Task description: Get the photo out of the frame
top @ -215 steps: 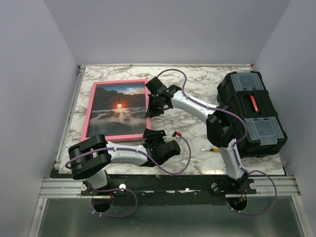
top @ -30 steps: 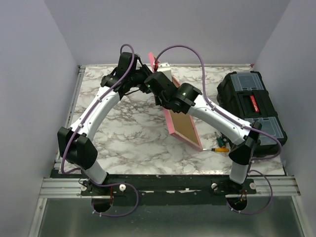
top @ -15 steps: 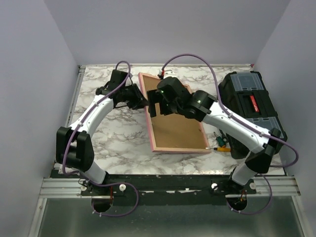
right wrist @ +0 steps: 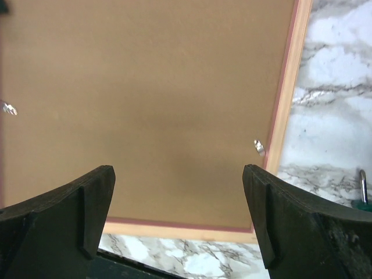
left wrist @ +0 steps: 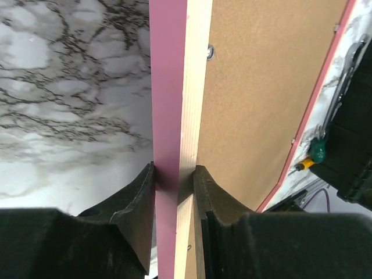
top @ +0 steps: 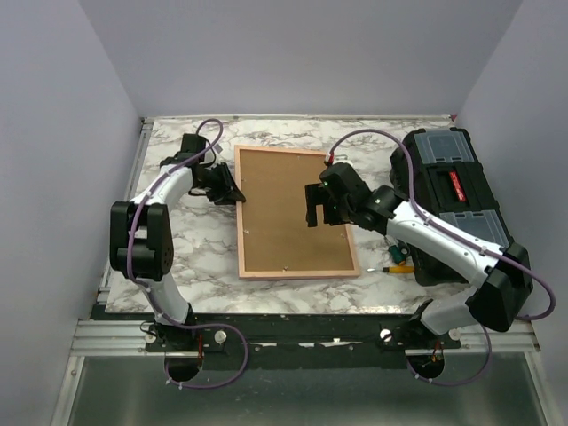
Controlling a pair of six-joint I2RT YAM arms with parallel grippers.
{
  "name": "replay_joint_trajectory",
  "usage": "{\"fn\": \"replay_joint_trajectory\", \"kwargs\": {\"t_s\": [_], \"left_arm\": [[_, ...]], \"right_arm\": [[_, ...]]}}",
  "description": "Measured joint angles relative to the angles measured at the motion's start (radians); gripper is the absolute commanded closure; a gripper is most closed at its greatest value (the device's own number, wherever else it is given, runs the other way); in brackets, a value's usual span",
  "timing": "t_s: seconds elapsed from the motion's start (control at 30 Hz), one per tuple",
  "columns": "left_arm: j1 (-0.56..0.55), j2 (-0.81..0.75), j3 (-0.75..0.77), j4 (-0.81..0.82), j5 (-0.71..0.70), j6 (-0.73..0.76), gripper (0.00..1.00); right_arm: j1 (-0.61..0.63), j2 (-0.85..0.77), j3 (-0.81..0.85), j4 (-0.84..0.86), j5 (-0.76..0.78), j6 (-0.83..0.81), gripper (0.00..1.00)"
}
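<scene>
Item, frame: pink, face down on the marble table, brown backing board uppermost.
Item, photo: hidden under that board; not visible.
Item, left gripper: clenched on the frame's left rail, one finger on each side.
Item, right gripper: released, jaws wide, poised above the board near its right edge, touching nothing.
Item, tabs: small, metal, along the rails.
Step judged in hand: laying the turned-over frame face down.
Handling note: the left grip should steady the frame, and a right fingertip should turn each tab aside before any lifting, lest the board bind.
</scene>
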Motion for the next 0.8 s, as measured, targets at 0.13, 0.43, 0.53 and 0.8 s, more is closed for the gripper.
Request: {"fn": "replay_joint_trajectory", "kwargs": {"t_s": [0.13,0.43,0.53,0.8], "left_arm": [[0.031,0.073,0.039,-0.021,0.0,0.046,1.0],[0.119,0.151,0.084,-0.04,-0.013,0.09,0.68],[0.146,0.153,0.084,-0.041,-0.029,0.095,0.54],[0.194,0.115,0.097,-0.087,-0.162,0.072,0.37]], "right_arm": [[-0.002,-0.01,-0.058,0.019,-0.025,0.0,0.0],[-0.003,-0.036,-0.098,0.068,-0.044,0.0,0.0],[-0.004,-0.036,-0.109,0.069,-0.045,-0.001,0.0],[-0.005,-0.044,-0.15,0.061,-0.027,0.002,0.0]]}}
